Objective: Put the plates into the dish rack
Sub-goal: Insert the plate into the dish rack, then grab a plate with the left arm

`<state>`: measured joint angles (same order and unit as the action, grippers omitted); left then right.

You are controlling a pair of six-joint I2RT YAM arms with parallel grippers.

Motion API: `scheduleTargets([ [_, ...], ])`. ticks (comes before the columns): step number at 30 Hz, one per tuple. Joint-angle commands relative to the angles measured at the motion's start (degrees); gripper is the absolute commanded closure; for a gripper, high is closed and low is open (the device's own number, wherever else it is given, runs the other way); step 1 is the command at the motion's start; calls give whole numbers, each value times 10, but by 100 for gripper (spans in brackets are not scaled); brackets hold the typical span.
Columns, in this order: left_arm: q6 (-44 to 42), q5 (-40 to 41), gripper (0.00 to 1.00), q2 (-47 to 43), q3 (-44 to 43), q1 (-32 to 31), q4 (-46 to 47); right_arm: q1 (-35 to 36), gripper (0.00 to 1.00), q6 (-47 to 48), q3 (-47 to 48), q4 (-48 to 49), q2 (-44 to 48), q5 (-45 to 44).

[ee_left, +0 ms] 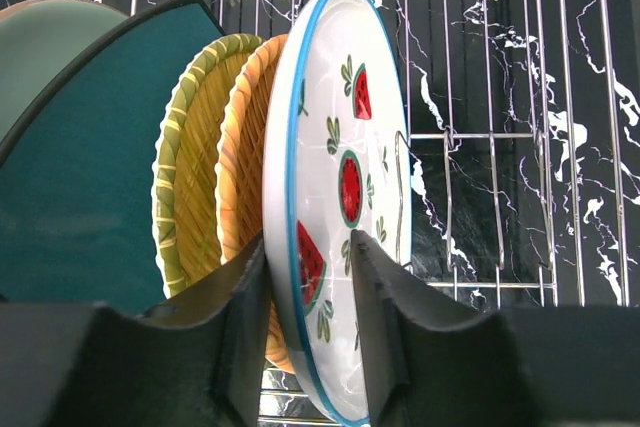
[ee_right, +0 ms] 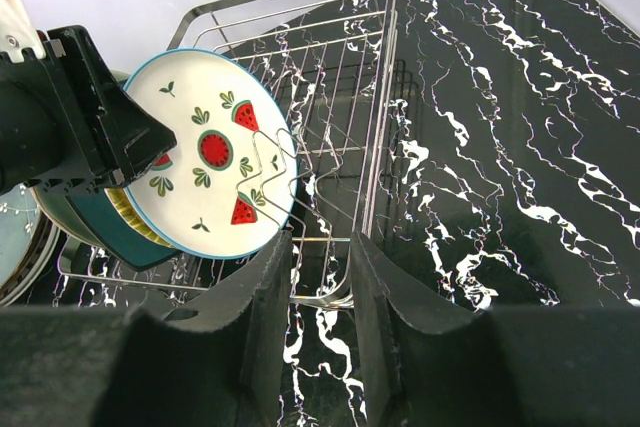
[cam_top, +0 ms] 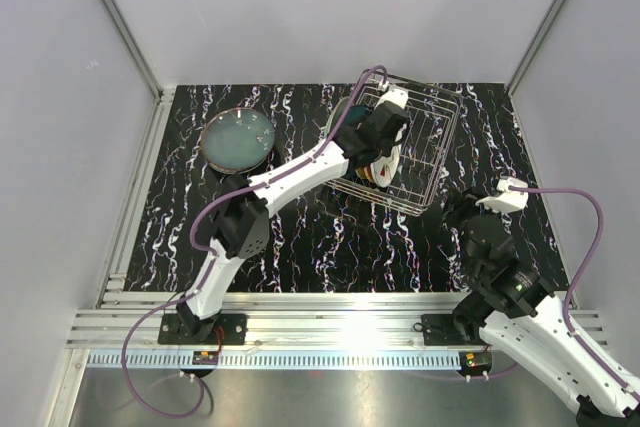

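The silver wire dish rack (cam_top: 432, 117) (ee_right: 340, 67) stands at the back centre-right of the table. Several plates stand upright in it: a dark teal plate (ee_left: 90, 177), a yellow-green plate (ee_left: 190, 167), an orange-tan plate (ee_left: 245, 137) and, at the right end, a white plate with red fruit (ee_left: 345, 97) (ee_right: 205, 127). My left gripper (cam_top: 385, 152) (ee_left: 308, 247) straddles the white plate's rim, its jaws slightly apart from it. A pale teal plate (cam_top: 237, 139) lies flat at the back left. My right gripper (cam_top: 460, 207) (ee_right: 321, 242) hovers open beside the rack's near corner, holding nothing.
The table top (cam_top: 320, 247) is black with white veins, with grey walls on three sides. An aluminium rail (cam_top: 320, 322) runs along the near edge, where both arm bases are bolted. The right half of the rack (ee_left: 500, 147) has bare wire slots.
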<state>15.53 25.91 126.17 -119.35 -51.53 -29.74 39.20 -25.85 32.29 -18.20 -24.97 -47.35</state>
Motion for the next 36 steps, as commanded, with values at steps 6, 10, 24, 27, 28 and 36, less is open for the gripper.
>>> scheduleTargets([
  [6,-6,12,53,-94,28,-4,46,-3,62,3,2,22,-7,-6],
  [10,-9,12,46,-130,47,-5,51,-3,62,2,2,19,-12,-8],
  [24,-45,110,29,-382,289,20,76,-3,60,0,6,11,-33,-6],
  [27,6,66,28,-427,345,84,51,-3,60,0,7,11,-35,-3],
  [28,42,44,28,-451,362,133,50,-3,60,-1,8,11,-36,-1],
  [36,226,-232,32,-491,514,420,84,-3,89,2,9,12,-46,16],
])
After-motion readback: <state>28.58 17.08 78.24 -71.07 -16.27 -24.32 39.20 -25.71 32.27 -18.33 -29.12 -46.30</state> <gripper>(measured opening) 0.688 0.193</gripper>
